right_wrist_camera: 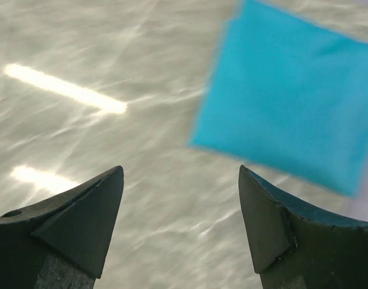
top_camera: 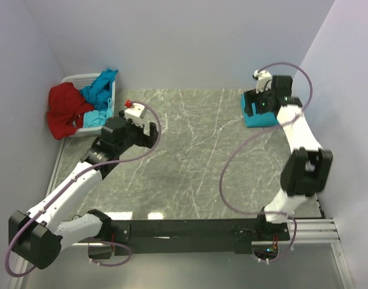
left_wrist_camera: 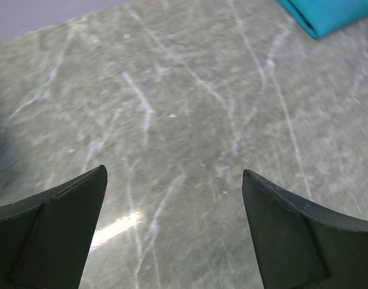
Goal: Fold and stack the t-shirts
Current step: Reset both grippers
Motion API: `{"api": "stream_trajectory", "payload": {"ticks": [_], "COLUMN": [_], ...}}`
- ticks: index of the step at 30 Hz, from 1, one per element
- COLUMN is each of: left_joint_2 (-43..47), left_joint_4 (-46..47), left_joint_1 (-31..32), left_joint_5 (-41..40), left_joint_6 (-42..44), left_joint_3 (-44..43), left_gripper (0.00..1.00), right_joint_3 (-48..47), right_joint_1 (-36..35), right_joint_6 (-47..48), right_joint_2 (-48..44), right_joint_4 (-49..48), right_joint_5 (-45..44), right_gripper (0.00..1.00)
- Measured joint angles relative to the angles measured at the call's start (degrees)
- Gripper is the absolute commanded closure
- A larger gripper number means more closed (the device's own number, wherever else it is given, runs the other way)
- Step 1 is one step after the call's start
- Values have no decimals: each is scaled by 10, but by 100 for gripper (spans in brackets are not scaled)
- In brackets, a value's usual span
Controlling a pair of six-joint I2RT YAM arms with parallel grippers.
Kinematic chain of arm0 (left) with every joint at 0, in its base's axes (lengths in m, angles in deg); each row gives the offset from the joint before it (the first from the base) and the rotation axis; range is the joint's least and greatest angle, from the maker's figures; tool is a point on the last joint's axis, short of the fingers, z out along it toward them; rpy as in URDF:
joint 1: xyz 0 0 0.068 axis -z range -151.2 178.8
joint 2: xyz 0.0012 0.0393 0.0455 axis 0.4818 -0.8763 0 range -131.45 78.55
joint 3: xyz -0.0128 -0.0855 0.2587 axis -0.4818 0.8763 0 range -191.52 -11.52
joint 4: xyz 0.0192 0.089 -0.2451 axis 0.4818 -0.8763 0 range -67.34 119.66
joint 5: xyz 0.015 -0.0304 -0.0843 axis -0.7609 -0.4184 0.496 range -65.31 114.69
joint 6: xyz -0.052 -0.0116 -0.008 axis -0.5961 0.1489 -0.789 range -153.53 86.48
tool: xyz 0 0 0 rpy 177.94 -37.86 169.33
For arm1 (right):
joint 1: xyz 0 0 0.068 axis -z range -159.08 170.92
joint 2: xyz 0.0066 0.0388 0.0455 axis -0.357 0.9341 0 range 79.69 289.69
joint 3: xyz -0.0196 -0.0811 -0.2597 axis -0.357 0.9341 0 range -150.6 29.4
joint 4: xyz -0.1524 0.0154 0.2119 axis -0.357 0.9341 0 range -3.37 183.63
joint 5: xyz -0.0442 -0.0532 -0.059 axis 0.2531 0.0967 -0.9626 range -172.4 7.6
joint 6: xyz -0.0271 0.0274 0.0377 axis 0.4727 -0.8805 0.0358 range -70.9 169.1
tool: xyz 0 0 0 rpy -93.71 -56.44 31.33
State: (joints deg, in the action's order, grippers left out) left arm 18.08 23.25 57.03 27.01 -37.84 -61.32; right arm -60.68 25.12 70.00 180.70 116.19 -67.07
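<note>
A folded turquoise t-shirt [top_camera: 261,118] lies at the table's far right; it also shows in the right wrist view as a flat blue rectangle [right_wrist_camera: 292,102] and at the top right corner of the left wrist view [left_wrist_camera: 328,15]. My right gripper [top_camera: 256,108] hangs high over it, open [right_wrist_camera: 180,171], with only bare table between its fingers. A red t-shirt [top_camera: 66,109] drapes over the basket's front, and crumpled turquoise t-shirts [top_camera: 99,89] lie inside. My left gripper [top_camera: 146,133] hovers right of the basket, open [left_wrist_camera: 174,174] and empty.
The white plastic basket [top_camera: 81,78] stands in the far left corner against the walls. Grey marbled tabletop [top_camera: 196,156] stretches between the two arms. Purple cables loop beside each arm. Walls close in on the left, back and right.
</note>
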Motion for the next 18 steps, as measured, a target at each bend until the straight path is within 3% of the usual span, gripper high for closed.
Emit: {"api": "stream_trajectory", "payload": {"ticks": [4, 9, 12, 18], "left_joint_2": [0, -1, -1, 39], "left_joint_4": [5, 15, 9, -6], "left_joint_1": [-73, -174, -182, -181], "left_joint_5": [11, -4, -33, -52], "left_joint_6": [-50, -113, -130, -132], "left_joint_3": [0, 0, 0, 26], "left_gripper": [1, 1, 1, 1], "right_joint_3": [156, 269, 325, 438], "right_joint_1": [-30, -35, -34, -18], "right_joint_6": [-35, -91, -130, -213], "right_joint_2": [-163, -326, -403, -518], "right_joint_4": [-35, -92, -139, -216], "right_joint_5": [41, 14, -30, -110], "right_gripper": [16, 16, 16, 5]}}
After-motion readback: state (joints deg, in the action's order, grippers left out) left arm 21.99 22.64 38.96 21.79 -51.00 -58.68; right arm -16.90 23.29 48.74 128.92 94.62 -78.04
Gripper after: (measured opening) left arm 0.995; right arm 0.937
